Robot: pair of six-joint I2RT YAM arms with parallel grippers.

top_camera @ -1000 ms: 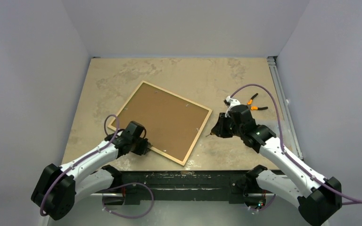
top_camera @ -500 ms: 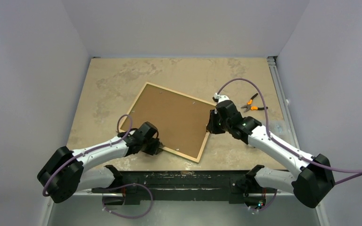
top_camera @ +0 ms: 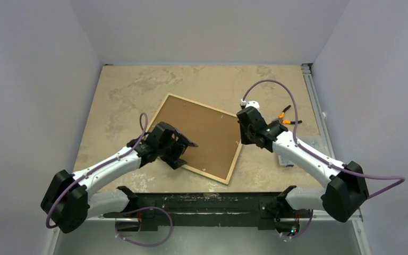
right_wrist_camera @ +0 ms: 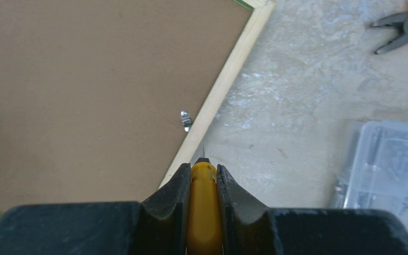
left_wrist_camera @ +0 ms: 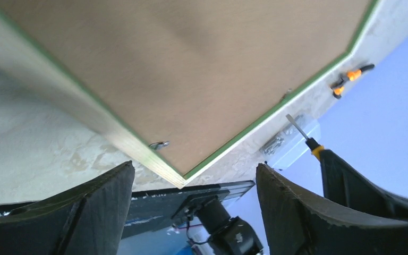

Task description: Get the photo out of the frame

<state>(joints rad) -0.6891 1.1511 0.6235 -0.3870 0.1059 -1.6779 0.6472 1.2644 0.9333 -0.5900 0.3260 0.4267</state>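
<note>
Brown fibreboard, the back of the photo [top_camera: 207, 135], faces up in the middle of the overhead view. The thin frame [top_camera: 235, 162] encloses it, showing light wood from above and a green edge in the left wrist view. Both lie face down and turned at an angle on the mottled beige table [top_camera: 127, 90].

The left gripper [top_camera: 185, 154] sits over the frame's lower left edge with its fingers spread wide and nothing between them but the frame's corner. The right gripper [top_camera: 243, 139] is at the frame's right edge, pinching a yellow-handled screwdriver [right_wrist_camera: 204, 212]. The screwdriver's tip is at the wooden edge, just beside a small metal tab [right_wrist_camera: 185, 119].

Orange pliers [top_camera: 285, 118] and a clear plastic box [right_wrist_camera: 388, 159] lie further right.
</note>
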